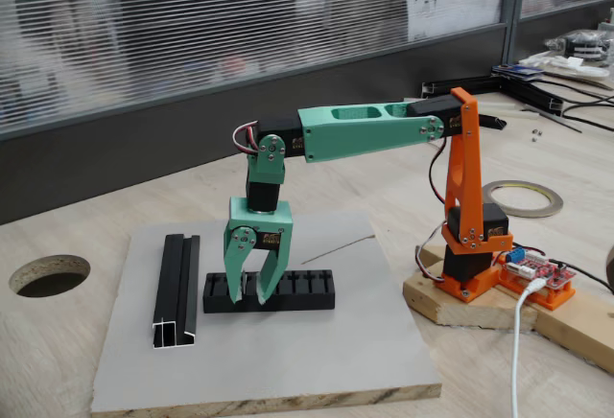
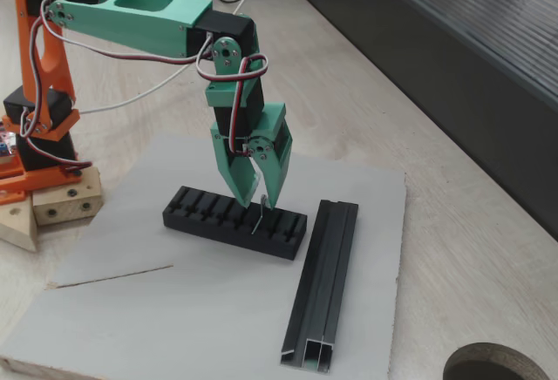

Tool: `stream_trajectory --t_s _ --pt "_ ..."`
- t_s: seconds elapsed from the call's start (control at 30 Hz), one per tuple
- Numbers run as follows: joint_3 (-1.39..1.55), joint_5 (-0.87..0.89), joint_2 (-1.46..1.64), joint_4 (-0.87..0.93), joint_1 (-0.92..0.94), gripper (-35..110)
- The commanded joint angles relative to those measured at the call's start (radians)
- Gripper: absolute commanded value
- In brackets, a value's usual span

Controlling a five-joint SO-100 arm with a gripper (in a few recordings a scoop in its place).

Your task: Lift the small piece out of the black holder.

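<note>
Over the black holder, the claw is open around the upright small piece.

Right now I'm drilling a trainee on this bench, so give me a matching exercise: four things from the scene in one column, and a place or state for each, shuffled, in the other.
Things:
1. small piece
2. black holder
3. channel rail
4. thin crack

Places or states:
A. runs through the grey board behind the slotted block in a fixed view
B. stands upright between the tips of the claw
C. lies flat under the claw, slots facing up
D. lies beside the slotted block, silvery cut end toward the board's edge

Pairs: 1-B, 2-C, 3-D, 4-A
</note>
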Motion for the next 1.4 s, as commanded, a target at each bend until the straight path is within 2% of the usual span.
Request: stream_trajectory --t_s 0.0,0.2,0.47,1.37 --pt "-0.012 0.011 0.023 0.005 0.002 25" --pt "-0.012 0.011 0.023 0.005 0.002 25" --pt "-0.012 0.009 0.023 0.003 0.002 15" --pt "-0.014 0.009 0.023 0.002 0.003 14"
